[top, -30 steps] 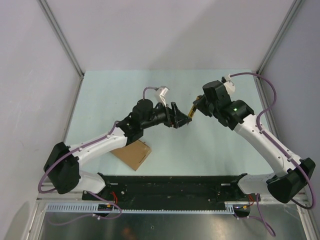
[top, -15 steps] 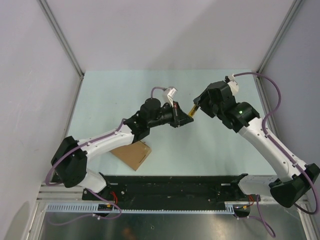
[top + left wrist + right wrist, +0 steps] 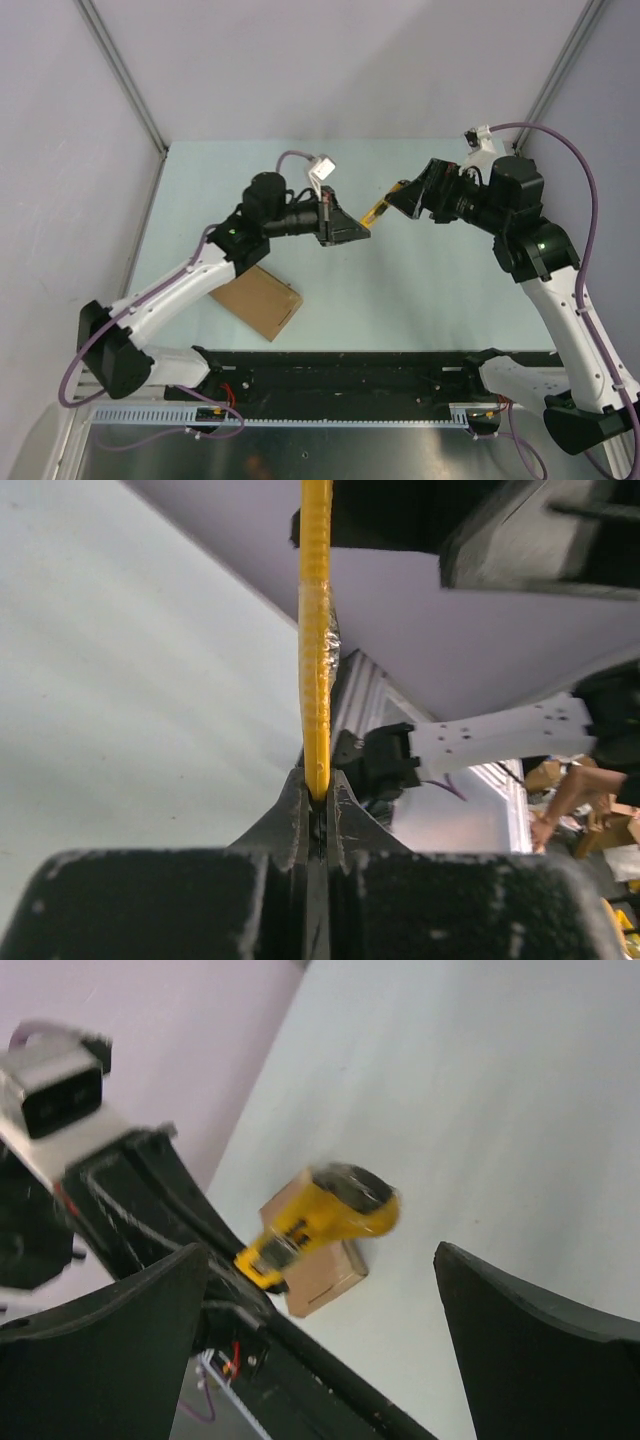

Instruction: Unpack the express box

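Note:
The express box point(image 3: 258, 300), a flat brown cardboard box, lies closed on the table near the left arm's base; it also shows in the right wrist view, the box point(image 3: 328, 1272) lying far below the knife. My left gripper point(image 3: 352, 232) is shut on one end of a yellow utility knife point(image 3: 378, 211), held in the air above the table's middle. From the left wrist, the knife point(image 3: 316, 630) rises edge-on out of my left gripper point(image 3: 318, 788). My right gripper point(image 3: 405, 196) stands open just beyond the knife's far end. From the right wrist, the knife point(image 3: 322, 1220) sits between the wide-apart jaws of my right gripper point(image 3: 320, 1252), touching neither.
The pale green table point(image 3: 430, 290) is bounded by grey walls with metal posts point(image 3: 125, 80) at the back corners. A black rail point(image 3: 350, 370) runs along the near edge between the arm bases.
The left gripper closed on the knife and rose slightly. The right gripper let go, opened wide and drew back to the right.

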Controlling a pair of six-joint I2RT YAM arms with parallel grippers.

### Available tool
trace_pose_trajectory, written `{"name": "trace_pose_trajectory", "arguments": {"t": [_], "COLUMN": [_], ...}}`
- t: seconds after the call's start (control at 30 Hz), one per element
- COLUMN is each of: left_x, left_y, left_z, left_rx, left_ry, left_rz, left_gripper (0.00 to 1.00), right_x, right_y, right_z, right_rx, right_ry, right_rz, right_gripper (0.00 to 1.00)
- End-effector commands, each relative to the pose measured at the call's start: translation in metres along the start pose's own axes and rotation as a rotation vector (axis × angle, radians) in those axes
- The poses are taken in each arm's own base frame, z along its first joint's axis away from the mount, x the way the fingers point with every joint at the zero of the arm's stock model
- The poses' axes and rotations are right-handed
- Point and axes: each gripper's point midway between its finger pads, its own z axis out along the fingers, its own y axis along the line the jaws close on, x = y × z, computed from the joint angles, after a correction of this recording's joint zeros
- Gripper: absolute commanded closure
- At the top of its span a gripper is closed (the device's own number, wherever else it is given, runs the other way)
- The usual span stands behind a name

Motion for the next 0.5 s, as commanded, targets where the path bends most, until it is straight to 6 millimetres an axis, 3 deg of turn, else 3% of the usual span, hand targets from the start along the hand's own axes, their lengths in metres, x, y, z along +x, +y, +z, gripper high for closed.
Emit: {"name": "trace_pose_trajectory", "arguments": {"t": [0.0,0.2,0.47], "left_x": [-0.019,-0.025,-0.019], "left_y": [-0.064,-0.096,-0.098], "left_z": [-0.038,-0.056,-0.057], "left_rx": [0.216,0.349,0.379], "left_ry": [0.02,0.069,0.106], "left_rz": [0.043,0.077,0.062], "left_gripper": [1.0,0.99,0.99], "right_x": [0.003,0.008,0.022], "right_y": [0.045,0.091,0.122], "right_z": [-0.023,-0.046,-0.054], "right_rx": [-0.278,-0.544,-0.71], "right_ry": [0.036,0.062,0.115], "right_rz": [-0.193,-0.277,-0.303], "right_gripper": [0.0,0.01,0.1]}}
